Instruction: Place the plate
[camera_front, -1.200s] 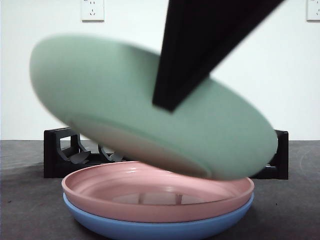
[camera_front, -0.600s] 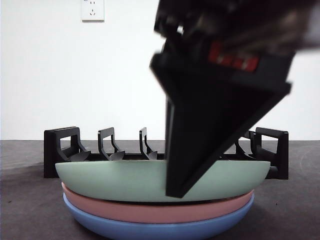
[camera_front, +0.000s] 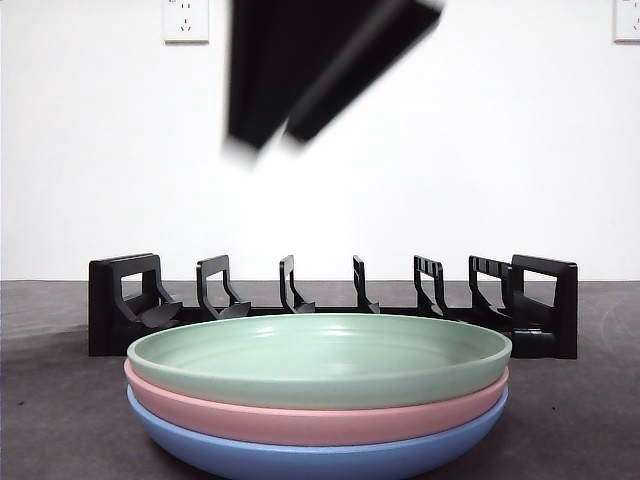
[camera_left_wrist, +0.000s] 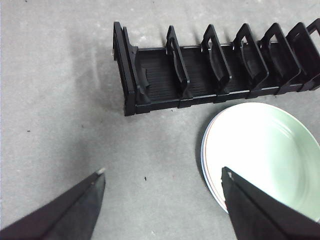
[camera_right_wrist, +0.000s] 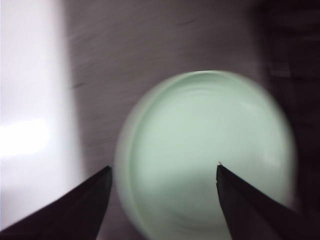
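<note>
Dark grey tabletop (camera_front: 60, 400) runs back to a plain white wall (camera_front: 90, 150) with a socket (camera_front: 185, 20) high on the left. Nearest the camera sits a stack of three plates: a blue plate (camera_front: 320, 455) at the bottom, a pink plate (camera_front: 310, 420) on it, and the green plate (camera_front: 320, 360) on top, lying level and nested in the pink one. No gripper touches it. Just behind the stack stands a black dish rack (camera_front: 330, 300), its upright dividers spaced along its length. Above the stack, blurred and dark, the right gripper (camera_front: 290, 70) hangs well clear of the green plate, its jaws spread wide and holding nothing. The left gripper (camera_left_wrist: 162, 180) waits over bare table beside the stack, jaws likewise wide apart and empty.
</note>
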